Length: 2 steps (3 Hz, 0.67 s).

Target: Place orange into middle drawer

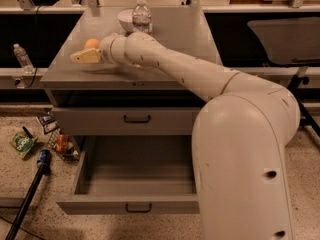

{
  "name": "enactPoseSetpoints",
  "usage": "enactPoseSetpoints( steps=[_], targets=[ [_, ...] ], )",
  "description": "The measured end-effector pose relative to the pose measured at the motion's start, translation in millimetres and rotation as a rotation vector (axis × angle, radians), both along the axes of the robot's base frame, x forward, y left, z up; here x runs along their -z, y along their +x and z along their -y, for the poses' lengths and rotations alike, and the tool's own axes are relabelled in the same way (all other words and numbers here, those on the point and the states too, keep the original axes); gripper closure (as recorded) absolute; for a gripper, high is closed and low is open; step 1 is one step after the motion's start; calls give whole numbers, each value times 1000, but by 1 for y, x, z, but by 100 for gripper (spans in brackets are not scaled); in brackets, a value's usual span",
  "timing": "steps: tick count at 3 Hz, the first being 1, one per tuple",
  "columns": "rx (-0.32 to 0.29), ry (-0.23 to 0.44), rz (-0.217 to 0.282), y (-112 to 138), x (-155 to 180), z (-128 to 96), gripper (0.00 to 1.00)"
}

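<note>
Up on the cabinet top (175, 39), the gripper (85, 57) sits against the orange (91, 43), its grip unreadable, the middle drawer (100, 204) open below.

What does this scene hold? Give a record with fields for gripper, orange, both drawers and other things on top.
gripper: tan gripper low over the grey cabinet top
orange: small round orange fruit on that top, just behind the gripper; contact unclear
middle drawer: wide grey metal drawer, pulled open, nothing seen inside
upper drawer: matching grey drawer, partly open
also on top: white bowl and clear plastic water bottle, at the back
</note>
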<state>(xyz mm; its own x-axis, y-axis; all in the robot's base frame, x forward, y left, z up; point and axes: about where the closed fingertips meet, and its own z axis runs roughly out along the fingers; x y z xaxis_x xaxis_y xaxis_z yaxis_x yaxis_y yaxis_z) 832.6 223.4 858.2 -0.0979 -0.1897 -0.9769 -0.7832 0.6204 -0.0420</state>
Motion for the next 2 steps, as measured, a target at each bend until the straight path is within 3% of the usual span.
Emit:
enactPoseSetpoints(
  steps=[2],
  targets=[
    [-15, 5, 2, 14, 6, -10, 41]
  ],
)
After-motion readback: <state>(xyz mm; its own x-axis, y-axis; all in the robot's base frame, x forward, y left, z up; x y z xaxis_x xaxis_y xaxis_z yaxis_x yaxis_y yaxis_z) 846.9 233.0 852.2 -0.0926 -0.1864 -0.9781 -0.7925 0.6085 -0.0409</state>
